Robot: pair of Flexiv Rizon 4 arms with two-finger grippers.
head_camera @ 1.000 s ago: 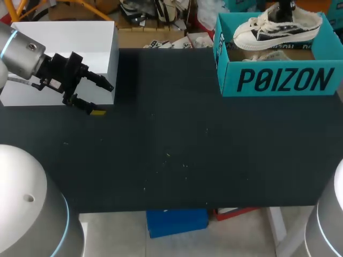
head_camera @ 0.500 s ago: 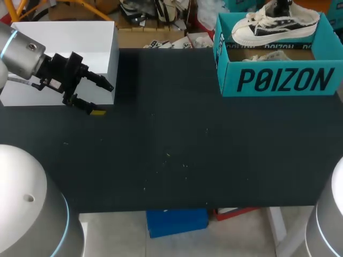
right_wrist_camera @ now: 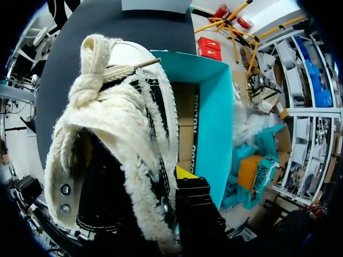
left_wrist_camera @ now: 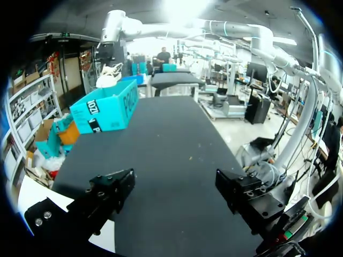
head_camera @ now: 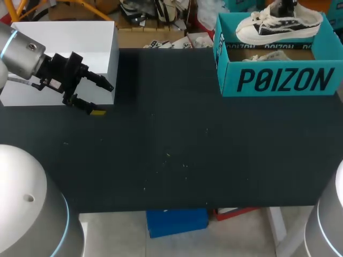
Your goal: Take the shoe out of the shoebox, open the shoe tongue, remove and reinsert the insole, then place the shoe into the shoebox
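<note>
We're in the last step, as I read it: putting the shoe back into the box. The cream-and-black canvas sneaker with frayed, fuzzy laces (head_camera: 278,25) hangs in the air over the open teal cardboard shoebox (head_camera: 278,80) at the far right of the black table (head_camera: 177,139), sole clear of the rim, toe pointing left. The right claw (head_camera: 282,8) comes down onto its heel opening and is pinching the collar wall. The right wrist view shows one yellow-tipped finger (right_wrist_camera: 185,172) pressed on the outside of the shoe, and the other is hidden inside, so the pinch is my reading. Over at the far left the left claw (head_camera: 104,99) hovers beside a white rectangular box (head_camera: 69,37), fingers spread wide with nothing between them, well apart from the shoe. Next call: keep the sneaker over the box, lower it in and let go. The risk is a swinging toe clipping the box wall on the way in.
</note>
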